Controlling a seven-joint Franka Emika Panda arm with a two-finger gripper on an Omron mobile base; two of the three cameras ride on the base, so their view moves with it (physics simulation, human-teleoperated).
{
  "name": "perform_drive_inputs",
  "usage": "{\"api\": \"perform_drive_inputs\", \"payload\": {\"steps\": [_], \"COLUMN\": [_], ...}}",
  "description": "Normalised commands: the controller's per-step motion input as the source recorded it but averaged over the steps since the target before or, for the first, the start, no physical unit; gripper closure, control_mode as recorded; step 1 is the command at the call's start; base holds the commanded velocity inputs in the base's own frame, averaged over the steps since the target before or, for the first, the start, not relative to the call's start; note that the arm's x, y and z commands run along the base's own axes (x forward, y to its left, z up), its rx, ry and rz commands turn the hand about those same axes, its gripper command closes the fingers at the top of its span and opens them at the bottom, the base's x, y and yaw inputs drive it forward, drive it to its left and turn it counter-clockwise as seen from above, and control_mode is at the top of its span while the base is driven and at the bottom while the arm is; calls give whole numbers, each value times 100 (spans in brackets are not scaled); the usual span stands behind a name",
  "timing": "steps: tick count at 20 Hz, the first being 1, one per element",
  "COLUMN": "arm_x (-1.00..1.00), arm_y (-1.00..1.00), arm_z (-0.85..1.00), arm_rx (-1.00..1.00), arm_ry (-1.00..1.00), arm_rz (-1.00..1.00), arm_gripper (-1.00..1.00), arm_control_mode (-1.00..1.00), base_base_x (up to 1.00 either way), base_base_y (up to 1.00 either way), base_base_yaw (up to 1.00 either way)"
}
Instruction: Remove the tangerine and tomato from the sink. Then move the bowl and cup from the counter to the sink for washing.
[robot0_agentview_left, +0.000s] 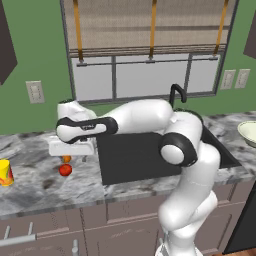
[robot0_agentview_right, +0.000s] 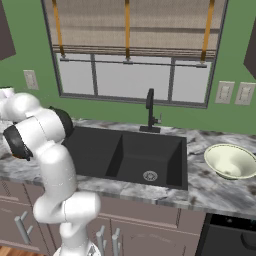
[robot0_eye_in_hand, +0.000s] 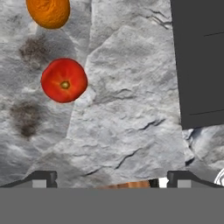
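Note:
The red tomato (robot0_agentview_left: 65, 170) (robot0_eye_in_hand: 64, 80) and the orange tangerine (robot0_agentview_left: 66, 159) (robot0_eye_in_hand: 48, 12) lie side by side on the marbled counter (robot0_agentview_left: 35, 185), just left of the black sink (robot0_agentview_left: 135, 160) (robot0_agentview_right: 125, 150) (robot0_eye_in_hand: 199, 61). My gripper (robot0_agentview_left: 74, 154) (robot0_eye_in_hand: 111, 179) hovers over the counter beside them, open, with nothing between its fingers. The yellow cup (robot0_agentview_left: 5, 172) stands at the far left of the counter. On the right of the sink sits the pale bowl (robot0_agentview_left: 248, 132) (robot0_agentview_right: 231, 160). The basin holds nothing that I can see.
A black curved faucet (robot0_agentview_left: 176, 92) (robot0_agentview_right: 150, 110) rises behind the sink under the window. My own arm stretches across the basin's left half. Brown cabinets run below the counter's front edge.

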Motion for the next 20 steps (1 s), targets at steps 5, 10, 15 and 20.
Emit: {"api": "perform_drive_inputs", "payload": {"steps": [5,10,15,20], "arm_x": [-20,-22,-26,-29], "arm_y": [-12,-9,-2,0], "arm_z": [33,32,21,14], "arm_rx": [6,16,15,3], "arm_ry": [0,0,-1,-7], "arm_rz": [0,0,0,0], "arm_gripper": [-100,-100,-100,-100], "arm_control_mode": [-100,-100,-100,-100], "base_base_x": [0,0,0,0], "base_base_y": [0,0,0,0], "base_base_yaw": [0,0,0,0]}}
